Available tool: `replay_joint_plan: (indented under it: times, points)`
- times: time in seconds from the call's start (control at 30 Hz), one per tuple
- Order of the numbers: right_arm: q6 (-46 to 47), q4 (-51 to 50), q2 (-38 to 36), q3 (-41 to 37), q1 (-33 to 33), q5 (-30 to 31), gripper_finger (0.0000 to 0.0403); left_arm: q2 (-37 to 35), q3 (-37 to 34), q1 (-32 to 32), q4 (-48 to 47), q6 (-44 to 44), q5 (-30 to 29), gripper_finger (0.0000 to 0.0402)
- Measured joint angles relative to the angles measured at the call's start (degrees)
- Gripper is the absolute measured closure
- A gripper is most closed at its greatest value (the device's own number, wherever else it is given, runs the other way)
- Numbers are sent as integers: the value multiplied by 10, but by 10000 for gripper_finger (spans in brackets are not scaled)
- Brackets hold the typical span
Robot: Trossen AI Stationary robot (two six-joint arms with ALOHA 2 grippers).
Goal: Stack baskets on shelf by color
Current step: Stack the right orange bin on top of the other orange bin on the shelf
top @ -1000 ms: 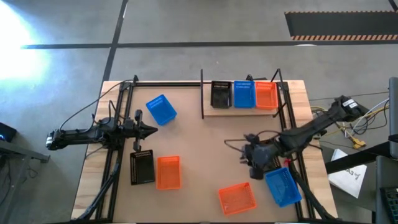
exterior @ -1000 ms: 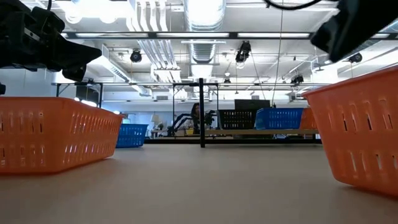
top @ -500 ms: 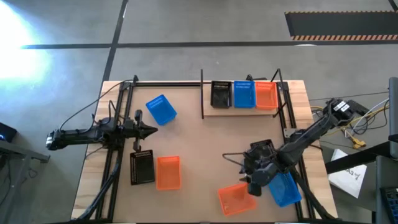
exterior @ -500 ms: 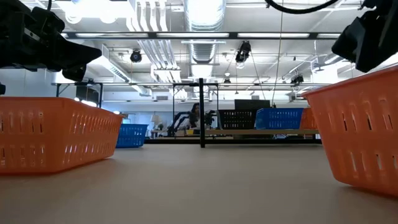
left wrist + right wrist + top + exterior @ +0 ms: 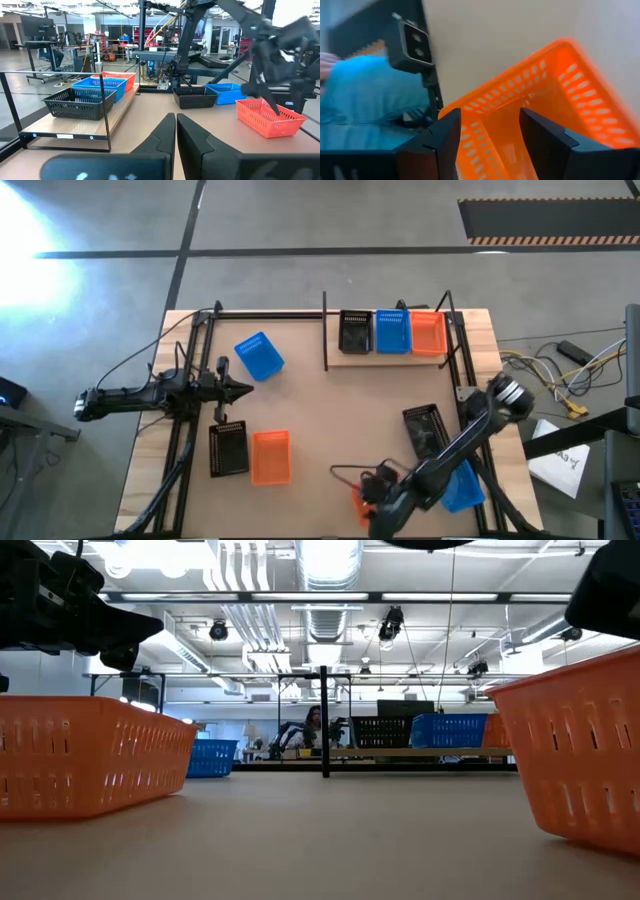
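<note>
While right tool [image 5: 487, 135] gapes, orange basket [image 5: 555, 105] w/ slotted walls sits beneath.

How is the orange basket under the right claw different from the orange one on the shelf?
The orange basket under the right claw lies at the table's near edge, skewed to it; the orange basket on the shelf sits square, last in a row beside a blue basket. The right claw is open astride the near one's wall; nothing touches the shelf one. Both are perforated.

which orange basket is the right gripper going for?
The perforated orange plastic basket at the table's near edge, beside the blue basket. The right gripper, jaws open, is over its rim; the other loose orange basket sits beside the black one.
</note>
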Motion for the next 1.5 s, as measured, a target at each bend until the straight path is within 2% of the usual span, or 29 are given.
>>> replay_joint_plan:
  times: [0.23,0.43,0.73,0.87,1.17,1.3,1.5]
  points:
    - [58,-176,124,192,4,39,218,0,0,0,0,0,0,402]
    - [78,-310,206,321,-1,58,218,0,0,0,0,0,0,402]
    - [84,-407,264,466,-5,84,218,0,0,0,0,0,0,402]
    - [95,-423,265,489,-5,105,206,0,0,0,0,0,0,402]
    - [186,-422,266,473,-15,152,158,0,0,0,0,0,0,402]
    - [210,-421,266,465,-20,164,163,0,0,0,0,0,0,402]
    - [234,-422,266,447,-22,155,193,0,0,0,0,0,0,402]
